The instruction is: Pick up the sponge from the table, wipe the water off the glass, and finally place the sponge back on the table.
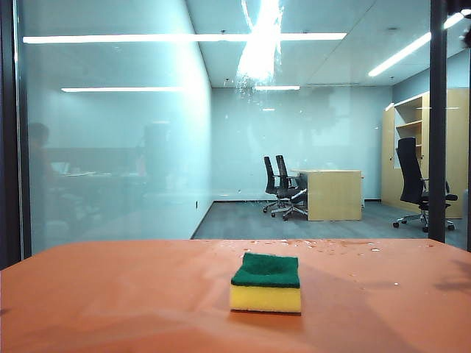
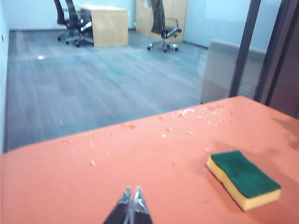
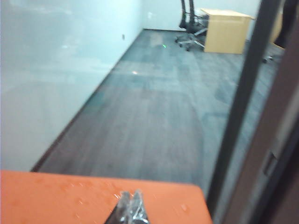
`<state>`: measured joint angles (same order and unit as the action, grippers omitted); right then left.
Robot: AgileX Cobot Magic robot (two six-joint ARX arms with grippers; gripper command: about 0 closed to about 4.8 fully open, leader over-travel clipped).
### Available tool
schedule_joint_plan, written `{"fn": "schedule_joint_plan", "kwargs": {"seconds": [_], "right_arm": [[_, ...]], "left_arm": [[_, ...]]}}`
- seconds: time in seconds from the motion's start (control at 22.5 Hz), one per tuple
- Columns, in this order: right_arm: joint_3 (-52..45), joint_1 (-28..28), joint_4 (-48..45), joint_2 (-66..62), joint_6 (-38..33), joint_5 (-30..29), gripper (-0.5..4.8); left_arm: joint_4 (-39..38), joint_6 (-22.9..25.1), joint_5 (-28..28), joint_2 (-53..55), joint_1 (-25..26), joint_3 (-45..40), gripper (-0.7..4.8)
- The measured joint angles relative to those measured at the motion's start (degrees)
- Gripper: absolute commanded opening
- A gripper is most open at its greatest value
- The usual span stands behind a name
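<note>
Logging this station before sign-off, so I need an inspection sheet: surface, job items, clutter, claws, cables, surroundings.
Surface: orange table, droplets near its far edge.
Job's things: sponge flat on the table, green side up; water streaked high on the glass.
Clutter: nothing seen.
Claws: left claw shut, empty, short of the sponge; right claw shut, empty, near the table's far corner.
Cables: nothing seen.
Surroundings: office beyond the glass, wooden desk, chairs.
</note>
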<state>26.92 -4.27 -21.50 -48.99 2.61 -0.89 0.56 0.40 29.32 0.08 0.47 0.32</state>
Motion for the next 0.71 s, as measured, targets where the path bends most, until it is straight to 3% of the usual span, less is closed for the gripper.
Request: {"fn": "schedule_joint_plan", "kwargs": {"seconds": [0.22,0.71], "right_arm": [[-7.69,1.27,0.33,9.38,-1.88,2.34,-0.07],[-16.48,1.31,2.58,21.99,-4.17,5.2,-0.07]], "left_arm": [[2.6,0.0,-1.99,0.0,0.0,0.0,-0.05],[5.09,3.96,-15.19,-0.02,0.0,0.0,-0.05]]}}
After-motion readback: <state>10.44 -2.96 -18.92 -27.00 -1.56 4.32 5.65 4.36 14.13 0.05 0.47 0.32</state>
